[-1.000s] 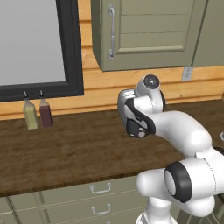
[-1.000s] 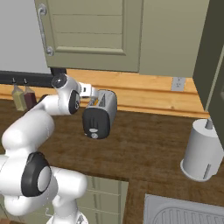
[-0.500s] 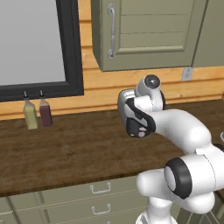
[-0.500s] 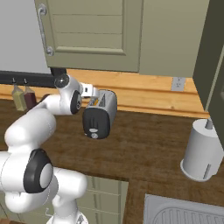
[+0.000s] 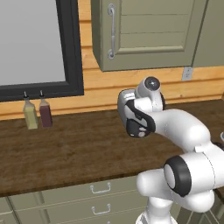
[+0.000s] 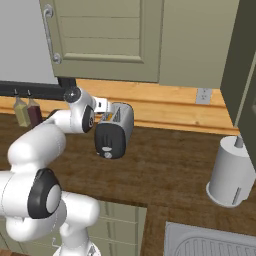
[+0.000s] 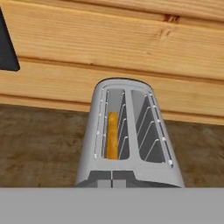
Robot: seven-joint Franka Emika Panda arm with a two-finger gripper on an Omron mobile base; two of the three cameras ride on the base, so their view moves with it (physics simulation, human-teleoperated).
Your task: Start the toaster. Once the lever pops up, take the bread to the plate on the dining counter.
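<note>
Jaws are pressing fully together with nothing between them, the gripper (image 6: 102, 106) hovering just above the near end of the toaster (image 6: 114, 130) in the right base view; the fingertips themselves are too small to make out there. In the hand view the camera is looking down along the toaster (image 7: 130, 140) from its lever end, and the bread (image 7: 112, 135) is sitting upright and deep inside the left of the two slots, its golden edge showing between the wire guides. The other slot is holding only its wire guides. The toaster is standing on the dark wood-grain counter (image 6: 165, 170), toward the back edge, close to the light wooden plank wall (image 7: 131, 48), with its black end panel facing the front edge of the counter. In the left base view the arm's wrist is covering most of the toaster. Two small bottles (image 5: 36, 113) are standing side by side at the counter's back edge, under the dark-framed window (image 5: 39, 43), well apart from the toaster. A paper towel roll (image 6: 230, 171) is standing upright on the counter, well to the other side of the toaster.
</note>
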